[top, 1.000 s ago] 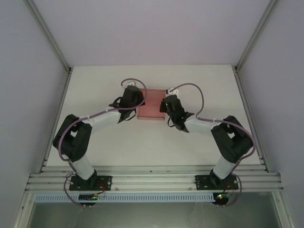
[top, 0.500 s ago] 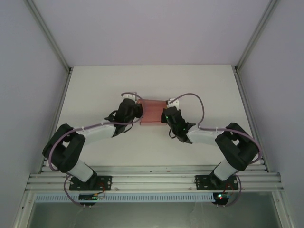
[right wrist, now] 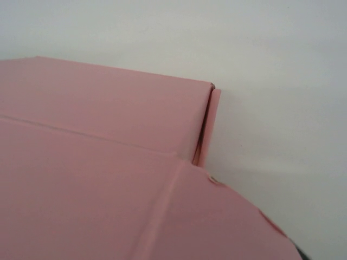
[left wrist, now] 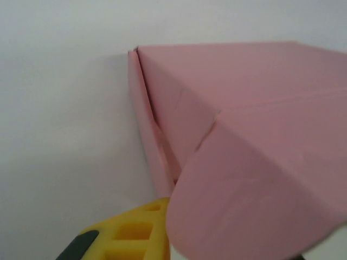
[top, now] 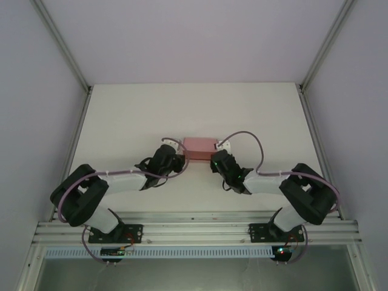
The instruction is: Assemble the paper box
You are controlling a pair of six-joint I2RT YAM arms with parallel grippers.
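White arms [top: 124, 180], black joints [top: 79, 197], looping mauve cables [top: 242, 134], yellow latticed tool finger [left wrist: 135, 230].

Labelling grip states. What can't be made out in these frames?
- Top view: whether the left gripper and right gripper are open or shut; the wrists cover their tips.
- Left wrist view: whether the yellow finger touches the paper box; the box's flap overlaps it.
- Right wrist view: the box's near side, cut off by the bottom edge.

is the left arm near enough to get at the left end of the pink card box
Likely yes: the left pincer sits at that end of the pink card box, nothing visible between them.
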